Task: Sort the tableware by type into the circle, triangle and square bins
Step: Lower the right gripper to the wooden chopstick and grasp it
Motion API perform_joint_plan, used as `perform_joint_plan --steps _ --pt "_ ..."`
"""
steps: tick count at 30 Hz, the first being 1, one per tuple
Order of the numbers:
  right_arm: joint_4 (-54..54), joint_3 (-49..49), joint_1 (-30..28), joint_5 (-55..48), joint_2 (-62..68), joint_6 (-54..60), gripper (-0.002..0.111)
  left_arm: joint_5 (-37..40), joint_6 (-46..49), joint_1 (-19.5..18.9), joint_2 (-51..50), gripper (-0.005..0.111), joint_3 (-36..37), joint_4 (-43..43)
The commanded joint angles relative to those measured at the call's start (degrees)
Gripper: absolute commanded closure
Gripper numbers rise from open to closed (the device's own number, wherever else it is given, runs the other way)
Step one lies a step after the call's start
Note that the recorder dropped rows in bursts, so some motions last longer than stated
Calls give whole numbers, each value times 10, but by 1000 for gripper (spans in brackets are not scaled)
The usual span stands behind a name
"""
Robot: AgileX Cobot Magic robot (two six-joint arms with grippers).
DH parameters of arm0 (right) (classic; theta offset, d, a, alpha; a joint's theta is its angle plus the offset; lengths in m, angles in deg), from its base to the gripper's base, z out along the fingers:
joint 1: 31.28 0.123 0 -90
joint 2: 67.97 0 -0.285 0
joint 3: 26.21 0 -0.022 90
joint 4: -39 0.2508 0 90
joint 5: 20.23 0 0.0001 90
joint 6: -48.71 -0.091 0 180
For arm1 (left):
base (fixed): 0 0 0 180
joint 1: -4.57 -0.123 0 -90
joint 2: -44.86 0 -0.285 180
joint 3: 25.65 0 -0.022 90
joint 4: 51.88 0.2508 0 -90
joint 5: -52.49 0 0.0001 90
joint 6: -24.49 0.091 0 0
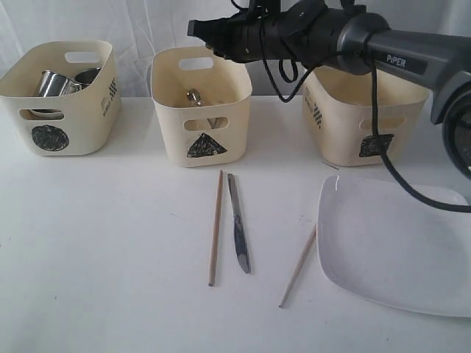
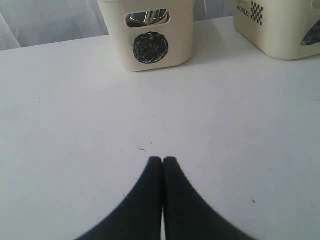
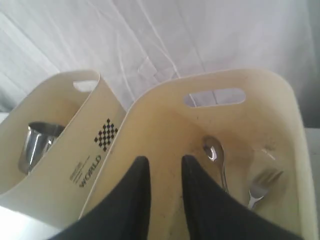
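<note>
Cream bins: three in a row across the top of the exterior view. The circle bin [image 1: 73, 136] is at left with mugs [image 1: 55, 84] inside, the triangle bin [image 1: 176, 121] in the middle, the square bin [image 1: 342, 136] at right.
Right pincer [image 3: 162, 162]: over the triangle bin, jaws a narrow gap apart, nothing between them. A spoon [image 3: 215, 155] and fork [image 3: 260, 186] lie on the bin floor below.
Left pincer [image 2: 162, 160]: closed tight, empty, low over bare table.
To sort: a knife [image 1: 238, 220] and one chopstick [image 1: 215, 228] side by side at centre. The second chopstick [image 1: 298, 266] slants, its upper end just beside the plate [image 1: 390, 243] at lower right.
Risk, sticks: thin and flat on a smooth top, likely to roll or slip from a pinch. A grab at centre may catch knife and stick together.
Risk, plate: wide and flat, so only the rim offers a hold. It may tilt out, or shove the near stick.
Risk, cable [image 1: 383, 147]: hangs across the square bin. A swing of the arm may snag and drag the light bin.
Surface: white table [image 1: 110, 279], matt, a few small marks.
Room: white creased cloth [image 1: 140, 22] behind the bins.
</note>
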Motion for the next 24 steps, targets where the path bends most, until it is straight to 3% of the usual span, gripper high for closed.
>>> perform_joint_plan --steps 1,5,9,15,19,22,24 --pt "-43 10 -1 -59 -28 19 86 3 -2 0 3 107 2 -3" --pt "-85 41 -6 -77 -68 20 86 3 -2 0 3 107 2 -3" --pt "-137 70 -12 -198 -105 -4 86 3 -2 0 3 107 2 -3" --pt "-356 130 -6 -366 -138 -102 84 3 -2 0 3 107 2 -3" --pt "-455 144 17 -427 -137 -174 68 3 -2 0 3 107 2 -3" --pt "-476 149 43 -429 -131 -241 51 3 -2 0 3 107 2 -3" --pt "-476 155 67 -417 -127 -284 47 3 -2 0 3 107 2 -3"
